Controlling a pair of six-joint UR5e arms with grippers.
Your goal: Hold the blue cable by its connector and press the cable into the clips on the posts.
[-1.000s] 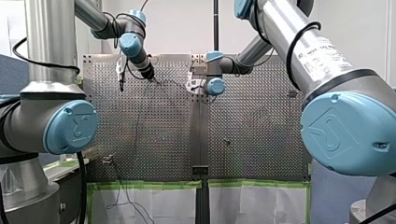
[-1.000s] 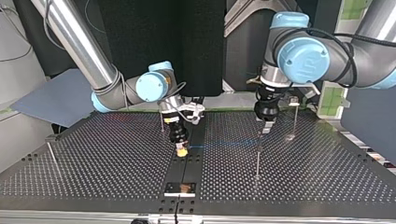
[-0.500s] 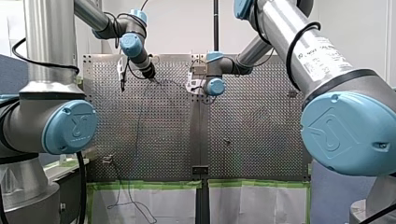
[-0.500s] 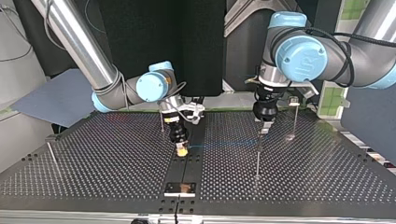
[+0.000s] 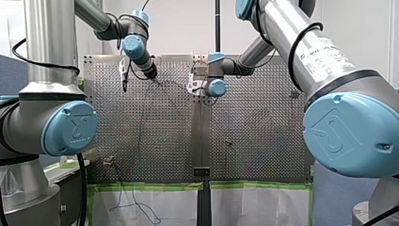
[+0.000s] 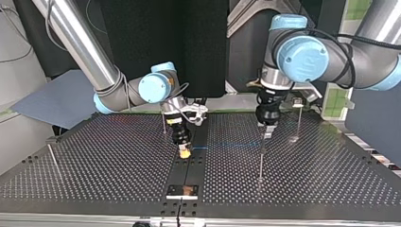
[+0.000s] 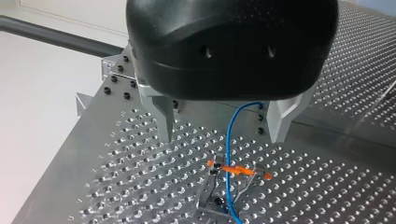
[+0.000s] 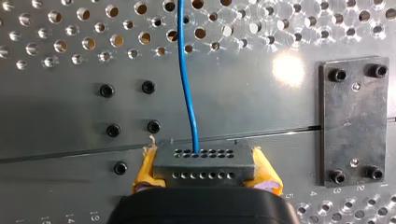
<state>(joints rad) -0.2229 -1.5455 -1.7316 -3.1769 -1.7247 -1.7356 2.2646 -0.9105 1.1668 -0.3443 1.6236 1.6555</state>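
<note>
As right fingers (image 8: 266, 173) clamp the connector (image 8: 204, 163), left fingers (image 7: 161, 112) straddle the cable (image 7: 228, 140).

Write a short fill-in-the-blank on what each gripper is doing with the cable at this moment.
1. My right gripper is shut on the connector, with pads coloured ____.
2. The cable leaving the connector is coloured ____.
3. In the left wrist view, the cable passes untouched between the fingers of my left gripper, which is ____.
4. Beneath that gripper, the clip has parts coloured ____.

Missing words: yellow; blue; open; orange.
</note>
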